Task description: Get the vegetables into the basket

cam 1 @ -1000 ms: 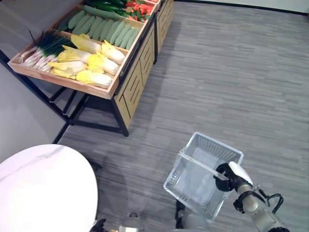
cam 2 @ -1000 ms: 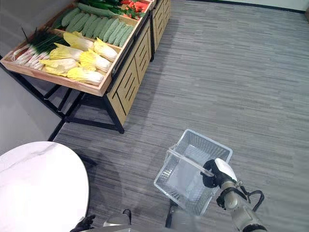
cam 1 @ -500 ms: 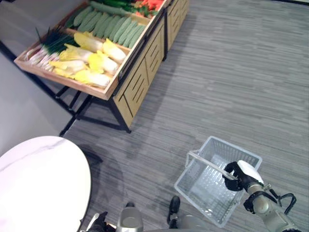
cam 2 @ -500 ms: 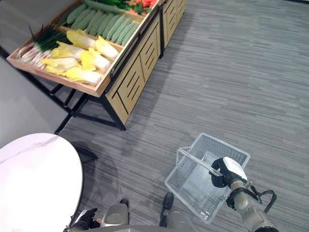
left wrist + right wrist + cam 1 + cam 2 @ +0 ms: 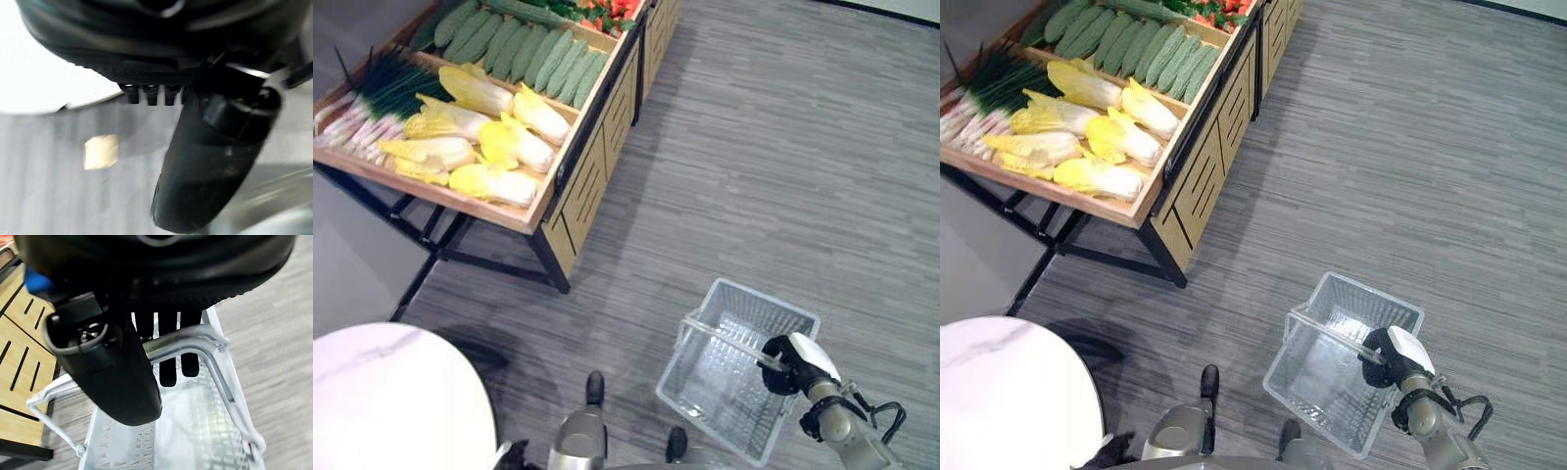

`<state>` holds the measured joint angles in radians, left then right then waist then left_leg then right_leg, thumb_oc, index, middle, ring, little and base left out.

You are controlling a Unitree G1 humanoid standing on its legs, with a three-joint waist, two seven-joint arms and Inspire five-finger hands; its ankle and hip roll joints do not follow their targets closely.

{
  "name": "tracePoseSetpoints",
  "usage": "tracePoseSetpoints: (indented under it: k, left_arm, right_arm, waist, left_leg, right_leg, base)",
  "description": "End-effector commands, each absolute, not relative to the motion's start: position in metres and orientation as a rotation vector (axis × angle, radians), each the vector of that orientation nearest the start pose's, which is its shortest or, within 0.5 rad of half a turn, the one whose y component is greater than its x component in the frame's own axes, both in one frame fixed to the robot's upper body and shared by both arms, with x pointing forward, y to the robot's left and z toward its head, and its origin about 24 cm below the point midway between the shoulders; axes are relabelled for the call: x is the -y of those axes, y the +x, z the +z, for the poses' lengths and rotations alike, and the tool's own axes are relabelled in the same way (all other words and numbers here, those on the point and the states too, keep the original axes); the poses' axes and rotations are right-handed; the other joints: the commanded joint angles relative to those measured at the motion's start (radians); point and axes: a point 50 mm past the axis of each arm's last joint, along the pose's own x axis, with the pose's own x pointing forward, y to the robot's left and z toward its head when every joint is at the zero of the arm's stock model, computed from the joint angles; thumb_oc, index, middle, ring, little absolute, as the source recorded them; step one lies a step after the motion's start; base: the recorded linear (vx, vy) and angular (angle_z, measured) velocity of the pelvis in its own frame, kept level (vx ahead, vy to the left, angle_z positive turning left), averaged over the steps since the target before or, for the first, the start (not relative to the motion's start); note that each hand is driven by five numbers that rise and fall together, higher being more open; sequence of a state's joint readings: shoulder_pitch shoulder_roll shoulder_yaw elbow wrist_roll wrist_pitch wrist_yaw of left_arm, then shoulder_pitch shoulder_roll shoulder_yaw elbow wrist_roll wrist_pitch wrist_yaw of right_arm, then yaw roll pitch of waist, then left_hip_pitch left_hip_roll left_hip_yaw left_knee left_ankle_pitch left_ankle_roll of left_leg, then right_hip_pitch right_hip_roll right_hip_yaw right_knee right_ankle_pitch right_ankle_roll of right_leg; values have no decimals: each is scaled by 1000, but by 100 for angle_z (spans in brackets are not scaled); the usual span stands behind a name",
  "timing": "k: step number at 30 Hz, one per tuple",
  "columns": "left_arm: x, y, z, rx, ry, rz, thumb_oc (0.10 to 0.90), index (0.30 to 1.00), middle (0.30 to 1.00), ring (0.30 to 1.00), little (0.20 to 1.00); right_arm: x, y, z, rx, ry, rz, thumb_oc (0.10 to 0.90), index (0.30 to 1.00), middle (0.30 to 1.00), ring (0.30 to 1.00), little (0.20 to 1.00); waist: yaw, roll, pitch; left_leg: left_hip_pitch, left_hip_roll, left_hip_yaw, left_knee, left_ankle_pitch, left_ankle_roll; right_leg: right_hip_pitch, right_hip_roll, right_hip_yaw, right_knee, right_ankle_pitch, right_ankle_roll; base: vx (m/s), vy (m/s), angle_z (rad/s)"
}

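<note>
The vegetables lie in a wooden display stand [image 5: 543, 191] at the far left: napa cabbages [image 5: 494, 147] in the nearest bin, scallions [image 5: 372, 98] at its left end, a row of pale green cucumbers [image 5: 524, 54] in the bin beyond, and something red and green [image 5: 597, 10] farther still, too small to name. The cabbages look the bulkiest and probably the heaviest; their leafy ends should crush or tear easily, so a hold round the firm middle or the white base seems safest. The cucumbers look stiff and smooth, likely slippery, and best taken across the middle. The scallions are thin and floppy, better gathered as a bunch near the white ends.

The basket [image 5: 798, 318] hangs near right, well apart from the stand, with nothing visible inside. It is a clear, perforated plastic one, judged light and stiff. The right hand [image 5: 791, 354] has its fingers [image 5: 171, 367] curled over the plastic handle [image 5: 181, 340], carrying it.

The left hand [image 5: 205, 161] shows against the grey floor [image 5: 783, 147] with no vegetable in it; its fingers are spread open. A white round table [image 5: 382, 392] sits near left.
</note>
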<state>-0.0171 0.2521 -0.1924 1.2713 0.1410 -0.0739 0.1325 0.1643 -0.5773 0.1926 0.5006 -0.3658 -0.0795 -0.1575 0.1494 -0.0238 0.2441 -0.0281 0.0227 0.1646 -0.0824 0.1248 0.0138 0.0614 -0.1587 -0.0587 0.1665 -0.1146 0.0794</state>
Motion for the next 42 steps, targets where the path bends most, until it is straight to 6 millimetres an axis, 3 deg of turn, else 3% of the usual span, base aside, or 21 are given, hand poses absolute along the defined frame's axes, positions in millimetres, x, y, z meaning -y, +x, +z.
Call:
tracePoseSetpoints:
  k: [1,5,7,11,14,16,18,19,21,25,33,37,39,41,42]
  left_arm:
    - [-258,91,-155,-1184,616,-4,900,1000,1000,1000,1000]
    - [-268,110,-146,-1128,629,41,900,1000,1000,1000,1000]
    - [-270,113,-145,-1119,632,50,900,1000,1000,1000,1000]
    - [-275,126,-139,-1071,630,75,900,1000,1000,1000,1000]
    - [-274,137,-135,-1029,617,87,900,1000,1000,1000,1000]
    - [-273,143,-133,-1009,635,84,900,1000,1000,1000,1000]
    - [-272,143,-133,-1010,636,84,900,1000,1000,1000,1000]
    - [-272,136,-136,-1034,640,82,900,1000,1000,1000,1000]
    - [-271,133,-138,-1045,636,80,900,1000,1000,1000,1000]
    - [-270,123,-142,-1083,601,104,900,1000,1000,1000,1000]
    - [-262,121,-145,-1093,588,92,900,1000,1000,1000,1000]
    - [-257,133,-143,-1060,580,98,900,1000,1000,1000,1000]
    - [-256,139,-141,-1043,586,95,900,1000,1000,1000,1000]
    - [-258,141,-140,-1039,600,91,900,1000,1000,1000,1000]
    - [-258,141,-140,-1039,600,91,900,1000,1000,1000,1000]
  right_arm:
    - [288,217,-6,-267,-1000,-45,400,300,300,300,300]
    - [284,223,-6,-254,-987,-47,400,300,300,300,300]
    - [283,224,-7,-257,-986,-43,400,300,300,300,300]
    - [279,223,-9,-258,-985,-26,400,300,300,300,300]
    - [278,221,-11,-258,-974,-25,400,300,300,300,300]
    - [277,222,-8,-237,-978,-31,400,300,300,300,300]
    - [278,221,-8,-234,-980,-43,400,300,300,300,300]
    - [282,217,-7,-238,-982,-52,400,300,300,300,300]
    - [281,215,-9,-246,-980,-49,400,300,300,300,300]
    - [288,213,-5,-246,-988,-54,400,300,300,300,300]
    - [297,214,4,-228,-1020,-69,400,300,300,300,300]
    - [304,213,7,-231,-1031,-88,400,300,300,300,300]
    - [307,212,7,-240,-1037,-99,400,300,300,300,300]
    - [310,211,10,-238,-1042,-119,400,300,300,300,300]
    - [310,210,10,-238,-1042,-119,400,300,300,300,300]
  waist:
    - [11,-45,-64]
    - [5,-43,-55]
    - [2,-37,-49]
    - [-14,-25,-41]
    - [-37,-18,-28]
    - [-55,-29,-18]
    - [-68,-33,-14]
    - [-76,-41,-20]
    - [-75,-43,-26]
    - [-69,-24,-45]
    - [-72,-3,-47]
    - [-64,-10,-14]
    - [-65,-10,-7]
    - [-57,-18,1]
    - [-57,-18,2]
  left_leg:
    - [-68,15,5,75,-38,-15]
    - [-36,-5,25,72,-66,14]
    - [-23,-7,27,69,-69,21]
    - [43,-21,44,57,-103,35]
    - [92,-18,46,49,-122,25]
    - [124,-18,39,46,-143,4]
    - [146,-15,28,51,-159,-8]
    - [188,-4,10,86,-202,-34]
    - [196,0,11,92,-212,-35]
    - [206,60,-15,146,-175,-78]
    - [192,108,-51,193,-102,-119]
    - [74,123,-96,394,4,-146]
    - [40,125,-101,397,18,-138]
    - [-24,113,-79,299,-39,-118]
    - [-22,111,-78,298,-40,-117]
  right_leg:
    - [-5,-38,60,30,196,91]
    - [-65,-48,82,138,285,103]
    - [-84,-41,82,185,295,101]
    - [-147,-44,13,260,304,85]
    - [-219,-26,-47,180,255,71]
    - [-260,-38,-54,31,279,90]
    - [-261,-44,-43,-34,305,100]
    - [-264,-55,-48,-90,332,110]
    - [-250,-51,-56,-97,331,105]
    - [-213,2,-93,-61,283,63]
    - [-208,53,-111,-31,219,23]
    - [-171,71,-119,-29,165,-32]
    - [-152,69,-135,-28,144,-38]
    - [-124,51,-148,-45,135,-23]
    - [-122,50,-148,-45,134,-21]
  base:
    - [111,320,-22]
    - [83,213,-33]
    - [52,134,-8]
    - [111,157,-14]
    - [169,-9,-6]
    - [226,-122,7]
    - [317,-198,44]
    - [427,-277,43]
    - [267,-194,11]
    - [185,-207,4]
    - [132,-171,3]
    - [93,-212,12]
    - [81,-94,26]
    - [132,-58,30]
    - [122,5,55]
